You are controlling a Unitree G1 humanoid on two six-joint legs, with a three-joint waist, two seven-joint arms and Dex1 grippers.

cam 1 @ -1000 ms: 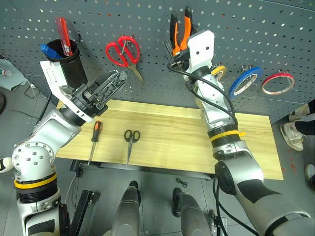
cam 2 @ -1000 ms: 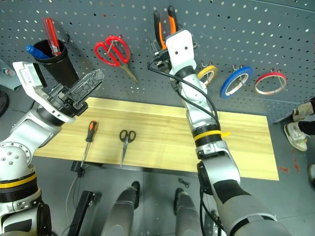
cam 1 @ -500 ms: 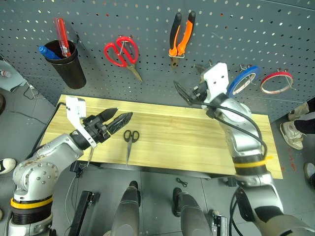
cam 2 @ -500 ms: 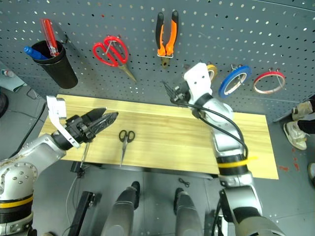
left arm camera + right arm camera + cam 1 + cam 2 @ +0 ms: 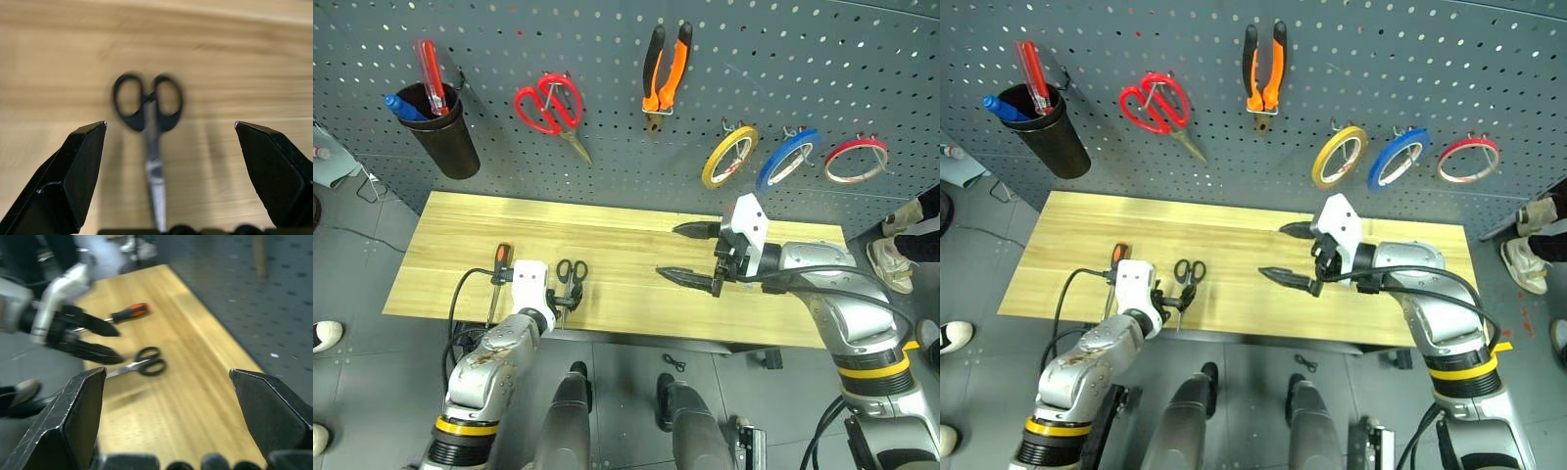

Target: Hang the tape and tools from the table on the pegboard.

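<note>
Left gripper (image 5: 166, 147) jaws spread wide, straddling black scissors (image 5: 570, 284) at the table (image 5: 636, 245) front edge a little left of its middle. Thin, flat scissors — closing may skid them off. Right gripper (image 5: 693, 253) apart, empty.

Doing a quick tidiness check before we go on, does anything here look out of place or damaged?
Nothing looks damaged or spilled. The small black-handled scissors and the orange-and-black-handled screwdriver lie flat on the light wooden table, not yet hung.

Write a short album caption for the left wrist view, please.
Open left gripper lined up over small black scissors lying on the table.
</note>
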